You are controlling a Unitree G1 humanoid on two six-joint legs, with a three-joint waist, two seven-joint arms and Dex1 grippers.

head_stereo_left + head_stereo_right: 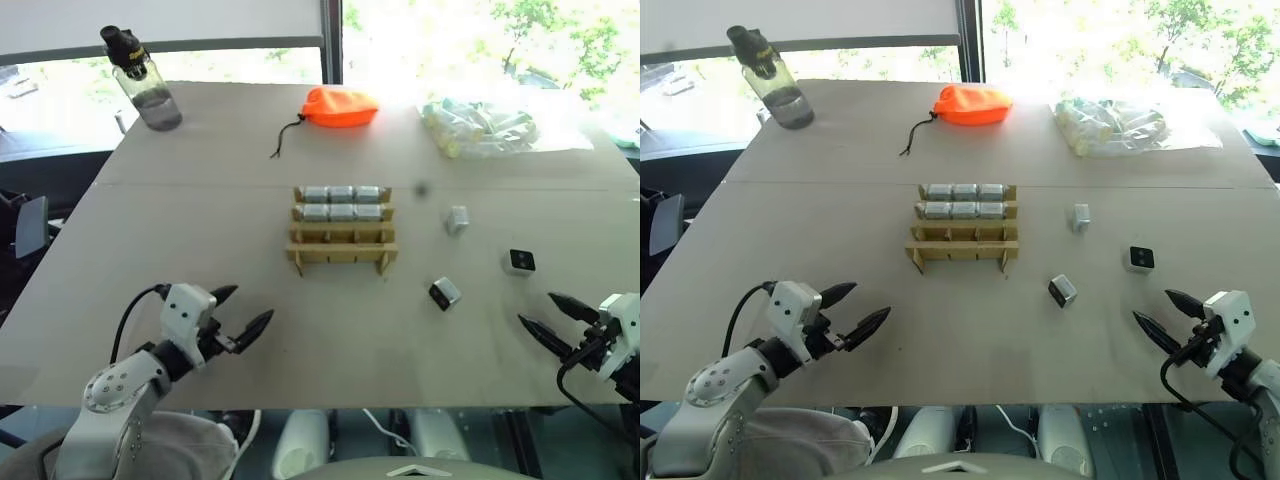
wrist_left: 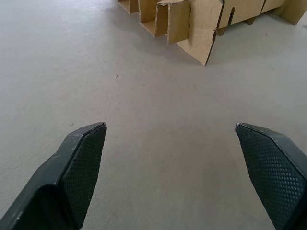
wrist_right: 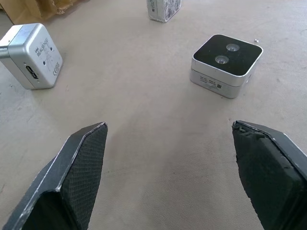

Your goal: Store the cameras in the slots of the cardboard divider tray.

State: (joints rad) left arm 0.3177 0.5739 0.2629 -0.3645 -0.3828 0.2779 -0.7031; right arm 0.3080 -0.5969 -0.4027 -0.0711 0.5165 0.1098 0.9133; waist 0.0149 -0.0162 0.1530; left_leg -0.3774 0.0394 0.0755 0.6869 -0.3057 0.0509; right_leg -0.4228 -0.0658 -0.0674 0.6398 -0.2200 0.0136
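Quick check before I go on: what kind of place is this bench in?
Probably an office or lab workspace, not a factory line: a plain grey table by big windows with trees outside, a water bottle and an orange pouch on it beside the divider tray.

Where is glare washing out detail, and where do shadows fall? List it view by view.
Left and right eye views: sunlight through the window bleaches the table's far right edge around the plastic bag; the orange pouch stays readable. Left wrist view: soft shadow under the cardboard tray. Right wrist view: even light, faint shadow beside the lens-up camera.
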